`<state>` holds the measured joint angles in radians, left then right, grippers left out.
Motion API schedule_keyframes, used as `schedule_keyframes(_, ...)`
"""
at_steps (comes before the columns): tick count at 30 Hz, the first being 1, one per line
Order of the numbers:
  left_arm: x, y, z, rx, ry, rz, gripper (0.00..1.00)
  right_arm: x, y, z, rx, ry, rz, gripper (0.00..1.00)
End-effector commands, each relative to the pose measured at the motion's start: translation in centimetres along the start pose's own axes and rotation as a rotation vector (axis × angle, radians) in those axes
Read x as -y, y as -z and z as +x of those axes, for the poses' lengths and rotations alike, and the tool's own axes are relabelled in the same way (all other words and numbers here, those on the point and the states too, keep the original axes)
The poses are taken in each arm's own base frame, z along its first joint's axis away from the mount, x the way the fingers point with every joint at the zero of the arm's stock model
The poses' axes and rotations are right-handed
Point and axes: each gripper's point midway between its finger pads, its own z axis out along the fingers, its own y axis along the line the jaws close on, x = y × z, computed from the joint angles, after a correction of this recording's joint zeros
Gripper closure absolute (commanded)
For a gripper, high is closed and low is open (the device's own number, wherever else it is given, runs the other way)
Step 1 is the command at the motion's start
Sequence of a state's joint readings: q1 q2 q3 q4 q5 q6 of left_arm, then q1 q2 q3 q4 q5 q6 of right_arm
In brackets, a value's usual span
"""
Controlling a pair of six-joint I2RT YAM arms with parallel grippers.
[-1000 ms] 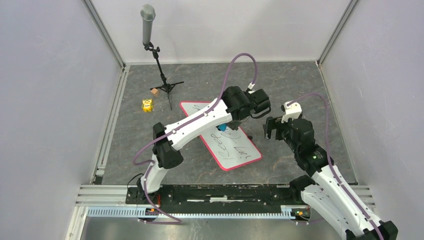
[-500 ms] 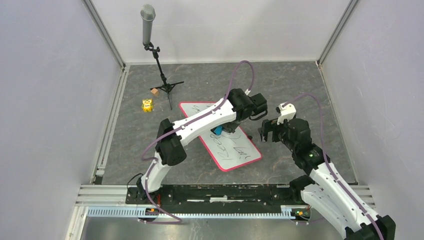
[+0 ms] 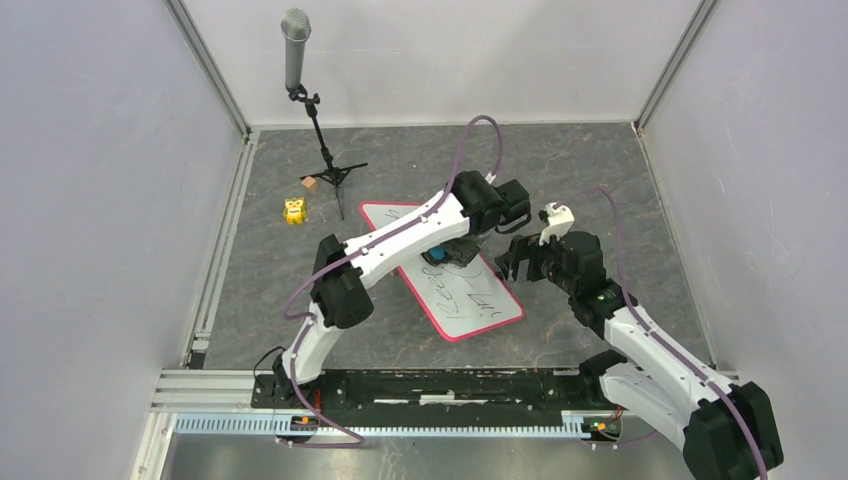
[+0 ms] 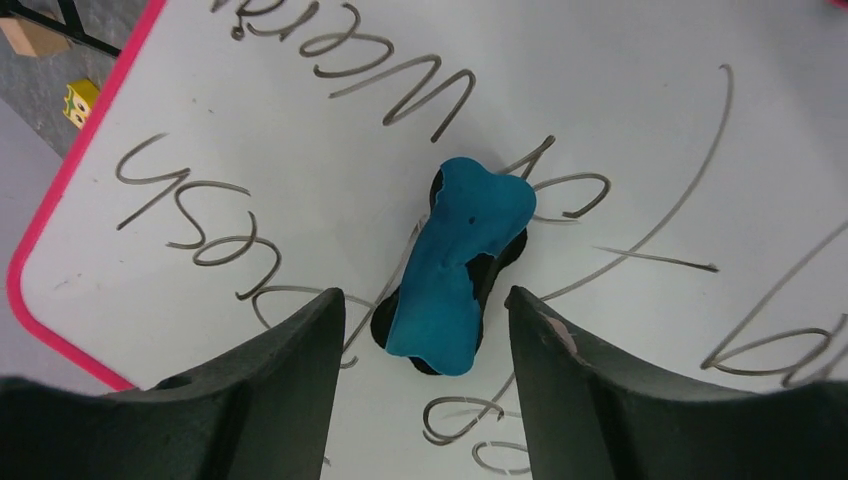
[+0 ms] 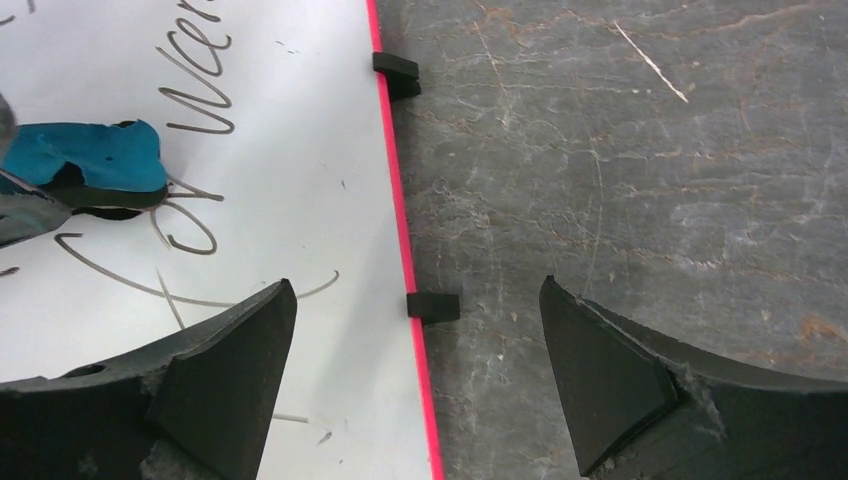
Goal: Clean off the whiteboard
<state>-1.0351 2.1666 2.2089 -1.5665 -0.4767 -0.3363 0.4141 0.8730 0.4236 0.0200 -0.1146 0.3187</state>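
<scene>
Seen from above, the left arm rises from its base at the near edge, bends at the elbow and stretches diagonally forward and to the right, with its wrist turned down over the whiteboard point(image 3: 472, 312). The whiteboard lies flat on the grey desk point(image 3: 600, 170), angled, with black handwriting across it.

In the left wrist view, the left fingers point(image 4: 285, 385) stand apart, released and grasping nothing. A blue eraser point(image 4: 460, 265) lies on the whiteboard between them, with a narrow gap on each side.

The right arm reaches forward and left from its base, with its wrist low beside the whiteboard's right edge. The right fingers point(image 5: 225, 370) are spread wide and empty, straddling the pink rim. One finger is over the white surface, the other over the bare desk. Two black clips point(image 5: 433, 306) sit on that rim.
</scene>
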Motion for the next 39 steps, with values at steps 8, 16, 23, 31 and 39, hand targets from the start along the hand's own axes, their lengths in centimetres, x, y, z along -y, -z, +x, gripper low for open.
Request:
schedule_keyframes(8, -7.4, 8.3, 0.0, 0.288, 0.325, 0.023, 0.16, -5.4, -1.7, -4.3, 0.078, 0.144, -0.308, 0.03)
schedule_keyframes(16, -9.5, 10.0, 4.6, 0.452, 0.781, 0.386, 0.14, -7.9, -2.7, -5.8, 0.047, 0.012, -0.411, 0.03)
schedule_keyframes(23, -8.7, 10.2, 5.2, 0.542, 0.879, 0.496, 0.12, -2.7, -3.1, -1.4, -0.051, -0.245, -0.308, 0.06)
schedule_keyframes(31, -7.9, 9.9, 5.2, 0.551, 0.854, 0.530, 0.04, -1.3, -3.7, 2.1, -0.116, -0.392, -0.328, 0.09)
schedule_keyframes(39, -8.0, 9.9, 5.2, 0.606, 0.907, 0.558, 0.03, -2.6, -3.2, 5.1, -0.173, -0.473, -0.406, 0.15)
